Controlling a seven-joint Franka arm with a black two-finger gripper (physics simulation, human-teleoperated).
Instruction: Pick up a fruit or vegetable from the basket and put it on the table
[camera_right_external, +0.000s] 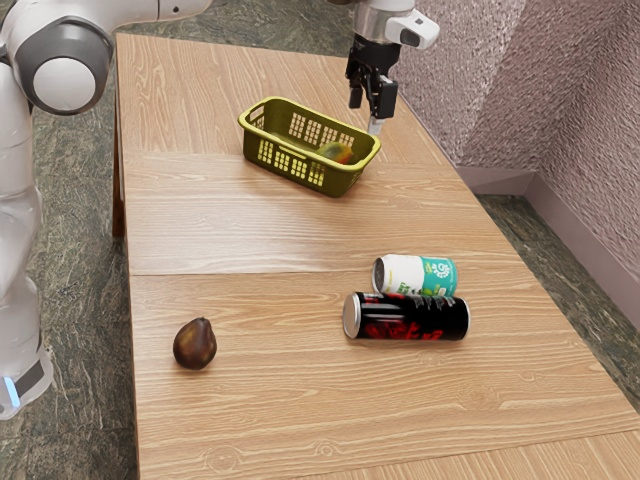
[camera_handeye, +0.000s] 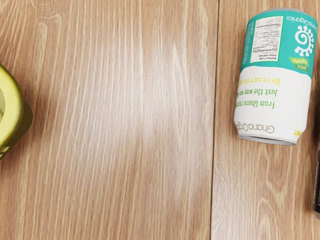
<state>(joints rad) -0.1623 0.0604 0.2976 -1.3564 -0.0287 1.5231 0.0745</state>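
Jaws of the gripper (camera_right_external: 366, 115) are seen spread apart in the exterior view, a clear gap left between them, nothing held. The gripper is seen raised near the end of the basket (camera_right_external: 311, 177) toward the exterior view's right; exact height can't be told. The fruit (camera_right_external: 338, 153) is seen inside the basket, at that same end, in the exterior view: rounded, green with yellow and red patches, partly hidden by the basket wall. In the wrist view, a thick, curved piece of the basket's rim is caught, and print is made out on the white can (camera_handeye: 274, 100): a nutrition panel, a white sun-like swirl on teal, green lettering on white. In the exterior view that can is seen lying on its side, just beside the black can (camera_right_external: 406, 317), which is marked in red, with a silvery end; a sliver of its dark side is included in the wrist view. Olive-yellow, plastic-looking basket, walls pierced by square holes, corners rounded. Table (camera_right_external: 240, 235) made of pale wood, grain streaked, seams visible. A brown, pear-shaped fruit (camera_right_external: 195, 345) is shown in the exterior view, resting on the table, well apart from cans and basket.
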